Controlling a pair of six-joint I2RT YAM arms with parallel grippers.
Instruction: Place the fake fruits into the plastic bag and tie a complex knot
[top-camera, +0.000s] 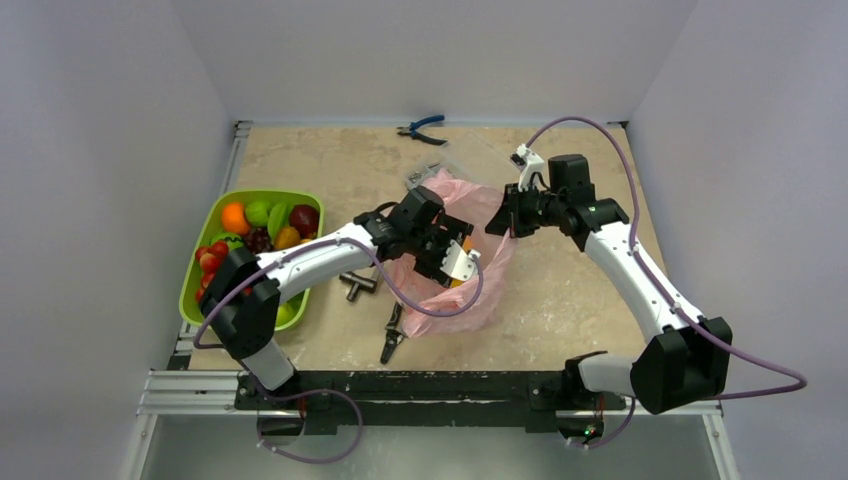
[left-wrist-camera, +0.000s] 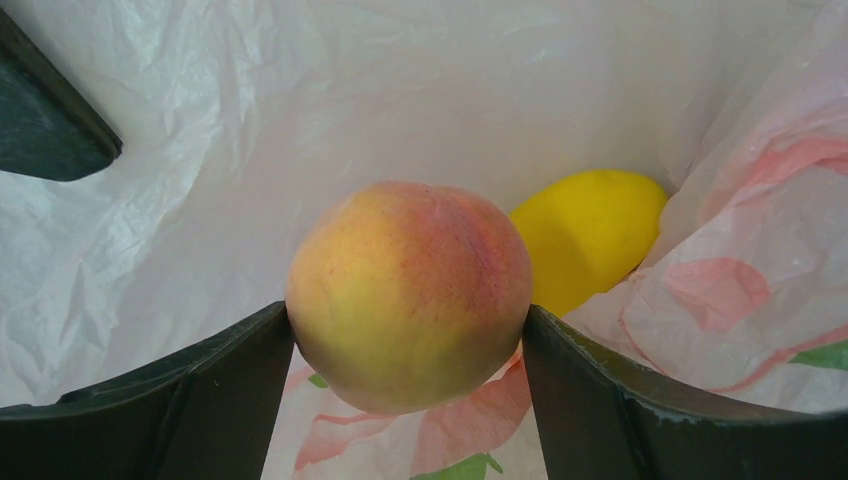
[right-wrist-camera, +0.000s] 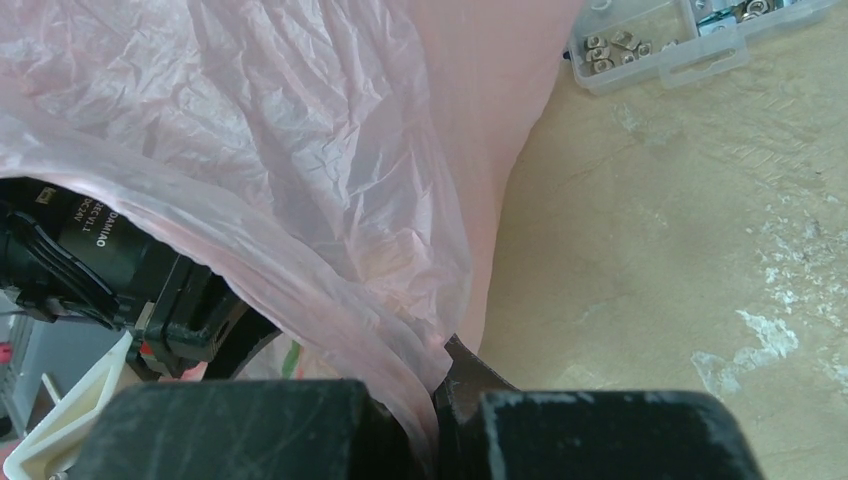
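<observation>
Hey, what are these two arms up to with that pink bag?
It's a packing job. The right gripper is pinching the edge of the pink plastic bag, holding it up and open. The left gripper is inside the bag with a peach between its fingers, and a lemon lies in the bag beyond it. More toy fruit waits in the green tray.
</observation>
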